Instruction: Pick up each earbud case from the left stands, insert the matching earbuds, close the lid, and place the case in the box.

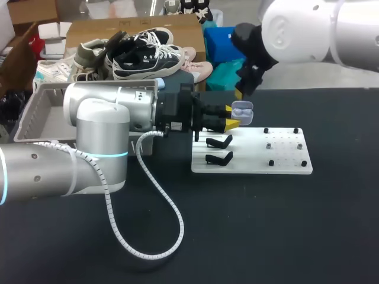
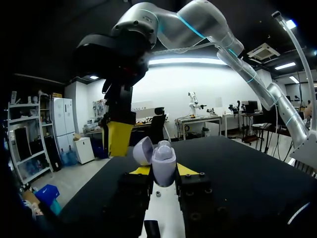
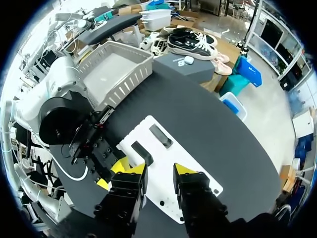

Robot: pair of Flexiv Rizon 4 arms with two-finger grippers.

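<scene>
My left fingers (image 1: 231, 123) pinch the pale lilac open-lidded earbud case (image 1: 242, 110) above the white stand plate (image 1: 284, 160) — closing, boxing remain (right fingers (image 3: 184, 170) apart, empty).

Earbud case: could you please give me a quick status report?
Left end effector shut on earbud case, lid open. Right end effector open, close beside it. Two black stands empty.

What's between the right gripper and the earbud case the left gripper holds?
Nothing. The short gap from the right gripper to the open earbud case in the left gripper is bare air. The left wrist view shows it best.
</scene>
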